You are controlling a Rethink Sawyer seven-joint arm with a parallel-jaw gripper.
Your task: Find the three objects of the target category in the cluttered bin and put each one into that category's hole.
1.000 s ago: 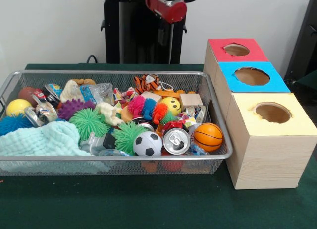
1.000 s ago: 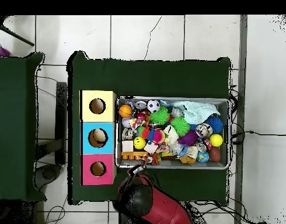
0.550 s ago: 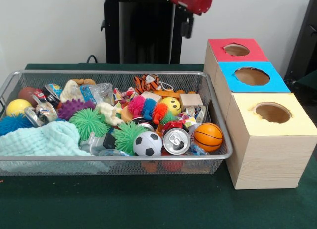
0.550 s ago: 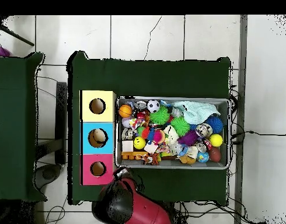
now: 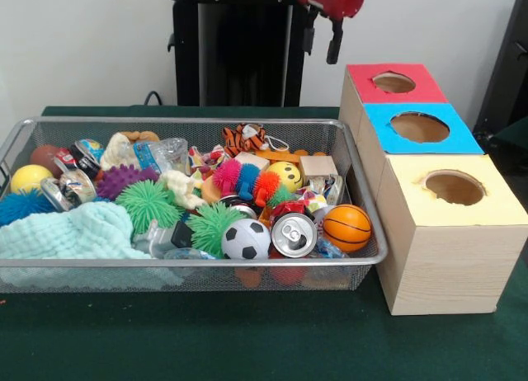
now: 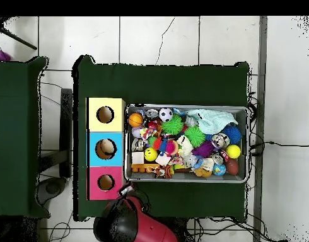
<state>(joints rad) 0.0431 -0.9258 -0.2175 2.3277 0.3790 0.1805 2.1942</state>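
Observation:
The wire bin [image 5: 190, 122] holds a jumble of toys: a soccer ball [image 5: 246, 239], a basketball [image 5: 346, 227], a yellow smiley ball [image 5: 286, 176], a drink can [image 5: 293, 233], a tiger plush [image 5: 244, 137] and green spiky balls [image 5: 147, 204]. Right of it stand three boxes with round holes, topped red [image 5: 363, 74], blue [image 5: 379, 121] and yellow [image 5: 412, 199]. My gripper [image 5: 322, 41] hangs high behind the bin's right end, beside the red box, open and empty. From overhead the gripper [image 6: 127, 189] sits at the red box's [image 6: 94, 173] corner. A tan object shows in the blue box's hole [image 6: 105, 149].
A pale green cloth [image 5: 74, 230] covers the bin's front left corner, with a plain yellow ball [image 5: 29, 179] behind it. The bin [image 6: 187, 106] and the boxes stand on a dark green table cover [image 5: 247, 340]. A second green table [image 6: 15, 132] stands apart beyond the boxes.
The arm has swung from above the bin's back edge toward the red box, and the gripper now hangs slightly higher beside it. Nothing in the bin has moved.

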